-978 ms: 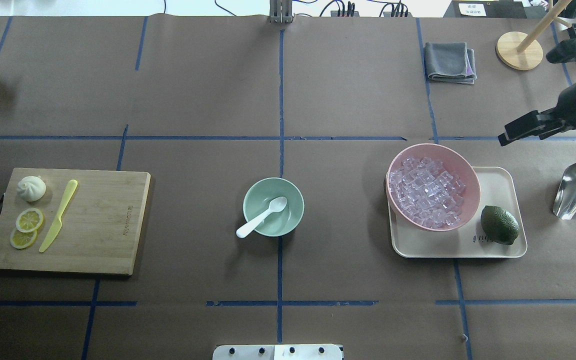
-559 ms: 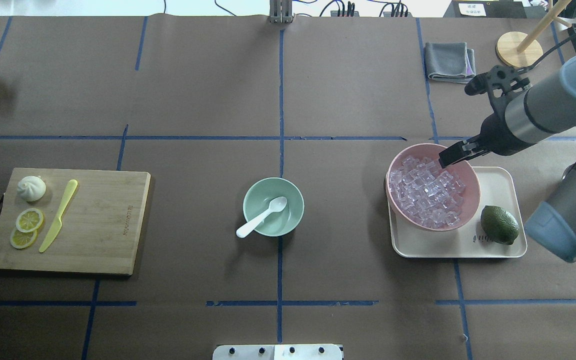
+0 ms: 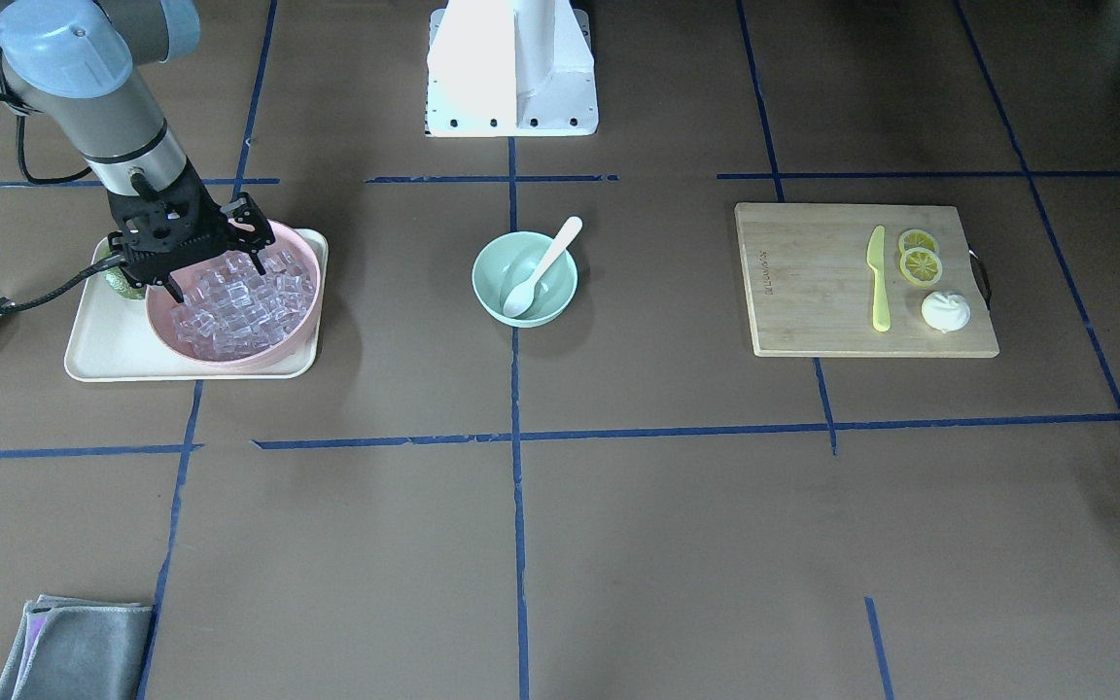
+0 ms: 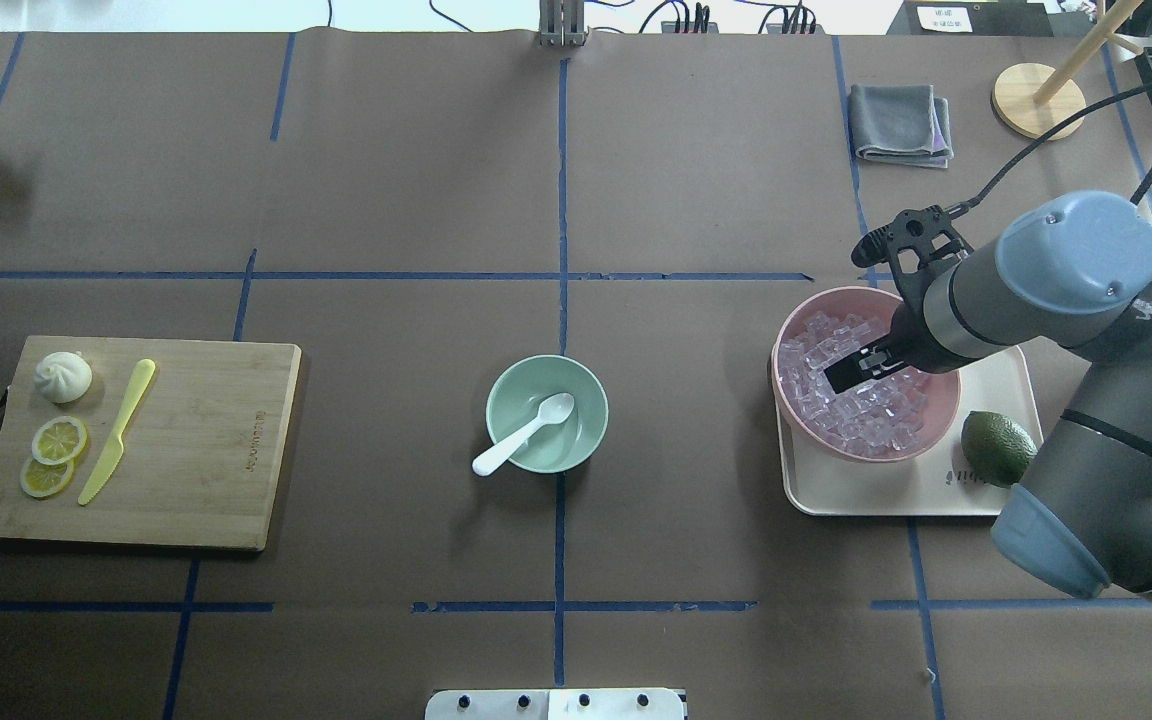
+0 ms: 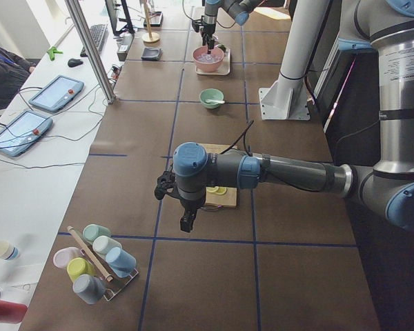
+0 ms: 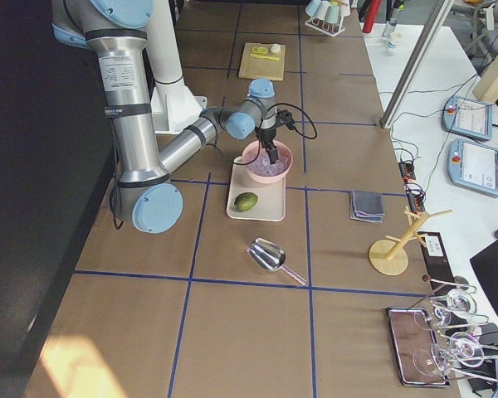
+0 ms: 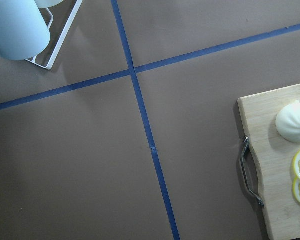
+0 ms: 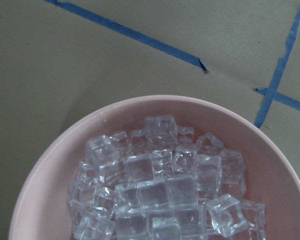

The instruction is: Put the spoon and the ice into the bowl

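The white spoon (image 4: 526, 432) lies in the mint-green bowl (image 4: 591, 400) at the table's centre, scoop inside and handle over the rim; both also show in the front view, spoon (image 3: 541, 267) and bowl (image 3: 492, 292). The ice (image 4: 866, 415) fills the pink bowl (image 4: 786, 335), close up in the right wrist view (image 8: 160, 190). My right gripper (image 3: 215, 277) is open and hangs just above the ice, holding nothing; it also shows overhead (image 4: 844, 375). My left gripper (image 5: 186, 221) shows only in the exterior left view, off the cutting board's end; I cannot tell whether it is open.
The pink bowl stands on a cream tray (image 4: 996, 360) beside an avocado (image 4: 996, 445). A cutting board (image 4: 206, 440) holds a yellow-green knife (image 4: 118, 430), lemon slices and a bun. A grey cloth (image 4: 898, 122), a wooden stand and a metal scoop (image 6: 270, 253) lie near the right arm.
My right arm has swung in from the table's right edge to over the pink bowl and come down toward the ice. The spoon and mint bowl have not moved.
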`<state>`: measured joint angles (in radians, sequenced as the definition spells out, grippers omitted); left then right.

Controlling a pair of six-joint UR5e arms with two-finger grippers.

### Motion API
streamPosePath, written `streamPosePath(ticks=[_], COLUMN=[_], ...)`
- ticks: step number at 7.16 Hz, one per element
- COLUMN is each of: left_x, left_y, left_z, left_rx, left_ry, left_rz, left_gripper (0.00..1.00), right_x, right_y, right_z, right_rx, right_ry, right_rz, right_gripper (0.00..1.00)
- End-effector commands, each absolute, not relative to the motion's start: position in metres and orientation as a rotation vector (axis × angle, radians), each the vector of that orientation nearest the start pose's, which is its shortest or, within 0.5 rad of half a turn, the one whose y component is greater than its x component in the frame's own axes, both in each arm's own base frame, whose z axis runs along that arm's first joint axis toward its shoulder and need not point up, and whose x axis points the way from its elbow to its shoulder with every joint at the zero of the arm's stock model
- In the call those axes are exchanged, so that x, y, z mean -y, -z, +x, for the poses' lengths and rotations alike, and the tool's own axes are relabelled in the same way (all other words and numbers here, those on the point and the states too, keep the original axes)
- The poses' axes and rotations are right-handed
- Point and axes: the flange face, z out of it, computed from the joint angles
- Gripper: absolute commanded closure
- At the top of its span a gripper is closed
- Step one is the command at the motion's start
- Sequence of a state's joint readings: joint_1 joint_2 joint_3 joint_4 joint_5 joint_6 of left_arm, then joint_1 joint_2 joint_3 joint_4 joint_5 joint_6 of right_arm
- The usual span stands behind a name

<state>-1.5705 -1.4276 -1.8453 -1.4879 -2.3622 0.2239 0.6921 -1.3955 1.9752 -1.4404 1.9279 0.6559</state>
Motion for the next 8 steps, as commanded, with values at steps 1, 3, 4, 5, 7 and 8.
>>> streamPosePath(ticks=[1, 3, 4, 5, 7, 8], left_x=[0.4294, 0.4293, 0.4293, 0.4293, 0.4293, 0.4293], left_y=[-0.5986, -0.5978, -0.5971, -0.5978, -0.5978, -0.5971], left_z=[-0.0624, -0.0631, -0.0631, -0.0631, -0.0631, -0.0631], left_rx=[-0.784, -0.783, -0.783, -0.783, -0.783, -0.783], left_ry=[-0.230, -0.230, -0.231, -0.230, -0.230, -0.231], left_rz=[0.131, 0.133, 0.135, 0.133, 0.133, 0.135], left_gripper=[0.00, 0.00, 0.00, 0.00, 0.00, 0.00], right_x=[0.4146, 0.4145, 0.4138, 0.4138, 0.4124, 0.4134], right_y=[-0.3805, -0.3824, -0.3818, -0.3835, -0.3809, -0.3802], right_z=[-0.3645, -0.3673, -0.3673, -0.3672, -0.3668, -0.3653], right_rx=[0.723, 0.725, 0.729, 0.726, 0.744, 0.745], right_ry=[0.354, 0.362, 0.366, 0.364, 0.367, 0.362], right_rz=[0.253, 0.243, 0.239, 0.235, 0.218, 0.219], right_gripper=[0.08, 0.29, 0.56, 0.81, 0.97, 0.99])
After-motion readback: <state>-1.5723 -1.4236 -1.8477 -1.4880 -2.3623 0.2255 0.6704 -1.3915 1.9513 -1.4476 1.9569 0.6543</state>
